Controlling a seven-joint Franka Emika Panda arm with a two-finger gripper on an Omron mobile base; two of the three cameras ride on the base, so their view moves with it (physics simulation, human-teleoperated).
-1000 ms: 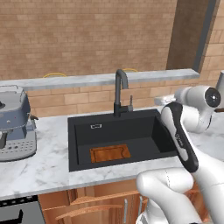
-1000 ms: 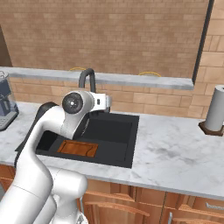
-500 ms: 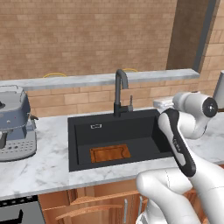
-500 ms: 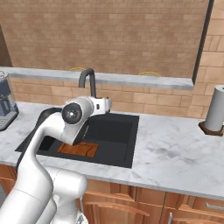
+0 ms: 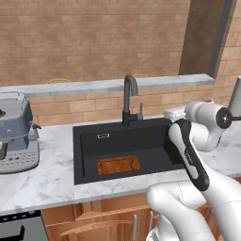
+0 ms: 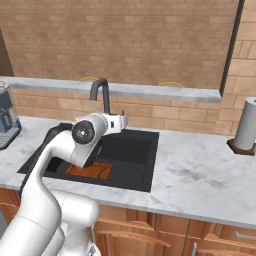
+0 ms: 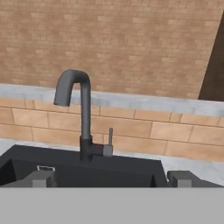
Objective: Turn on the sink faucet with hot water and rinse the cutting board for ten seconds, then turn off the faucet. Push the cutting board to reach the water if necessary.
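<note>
Fingers (image 7: 41,178) spread wide with nothing between them, hovering over the right side of the sink (image 5: 89,139) and aimed at the sink faucet (image 7: 83,113); its thin side lever sticks up on the right; cutting board (image 5: 118,164) lies flat on the basin floor, near the front; coffee machine (image 5: 16,132) sits on the worktop (image 5: 42,176) off left.

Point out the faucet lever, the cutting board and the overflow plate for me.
faucet lever (image 7: 110,136): hand view, thin upright stem.
cutting board (image 5: 118,164): left base view, middle of its top face.
overflow plate (image 5: 103,136): left base view, plate centre.
</note>
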